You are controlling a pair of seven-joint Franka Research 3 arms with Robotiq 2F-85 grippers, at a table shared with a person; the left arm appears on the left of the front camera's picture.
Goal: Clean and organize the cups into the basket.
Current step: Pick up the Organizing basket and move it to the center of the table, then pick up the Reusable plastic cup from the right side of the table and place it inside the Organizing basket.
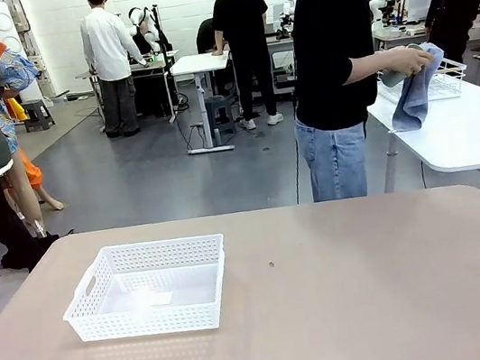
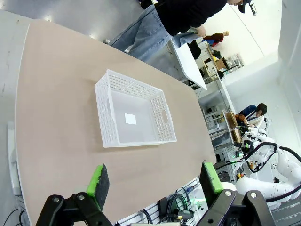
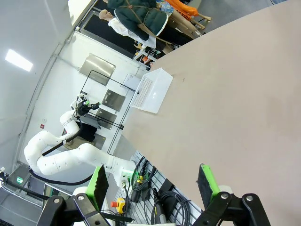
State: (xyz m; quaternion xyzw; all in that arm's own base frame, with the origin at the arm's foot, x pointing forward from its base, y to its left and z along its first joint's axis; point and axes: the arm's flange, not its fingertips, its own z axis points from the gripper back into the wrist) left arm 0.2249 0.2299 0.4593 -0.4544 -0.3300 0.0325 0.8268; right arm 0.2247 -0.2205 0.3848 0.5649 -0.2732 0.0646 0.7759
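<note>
The white lattice basket (image 1: 144, 320) stands empty on the left half of the tan table (image 1: 361, 307). Across the table, a person at a white side table rubs a pale greenish cup (image 1: 392, 77) with a blue cloth (image 1: 411, 96); the cloth hides most of the cup. In the left wrist view my left gripper (image 2: 155, 181) hangs open above the table's near edge, well short of the basket (image 2: 107, 113). My right gripper (image 3: 153, 181) is open too, near the table's edge and far from the basket (image 3: 143, 92). Nothing sits between either pair of fingers.
A white wire rack (image 1: 445, 79) sits on the white side table (image 1: 479, 128) at the back right. Other people stand at benches farther back. The left arm's white links (image 3: 61, 157) show beyond the table edge in the right wrist view.
</note>
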